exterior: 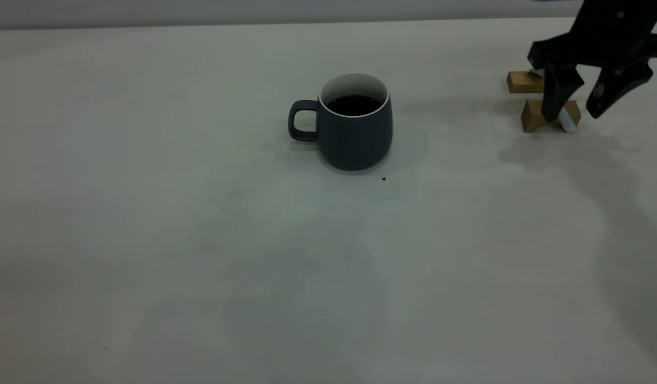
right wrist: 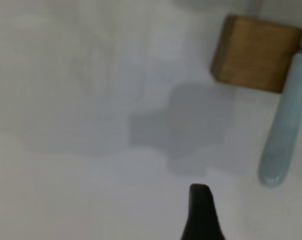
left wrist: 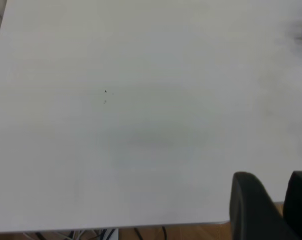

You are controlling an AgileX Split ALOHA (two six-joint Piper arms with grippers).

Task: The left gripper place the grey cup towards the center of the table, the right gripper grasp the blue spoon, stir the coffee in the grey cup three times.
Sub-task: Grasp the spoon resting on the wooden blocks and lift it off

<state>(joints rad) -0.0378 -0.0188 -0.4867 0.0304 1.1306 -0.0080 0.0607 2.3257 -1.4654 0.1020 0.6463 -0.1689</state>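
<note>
Right hand [exterior: 580,111] open above blue spoon [exterior: 567,122]; grey cup [exterior: 354,129] mid-table.

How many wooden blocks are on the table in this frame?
2. One small tan wooden block lies at the far right; a second, nearer block sits under the open black right gripper. More may be hidden behind it.

No writing, label, brand, number or sign can be read anywhere in these views. The mug [exterior: 354,125] near the middle of the frame has a plain dark side, the wooden blocks [exterior: 526,81] at the upper right are unmarked, and the table [exterior: 147,240] is bare of any print.
</note>
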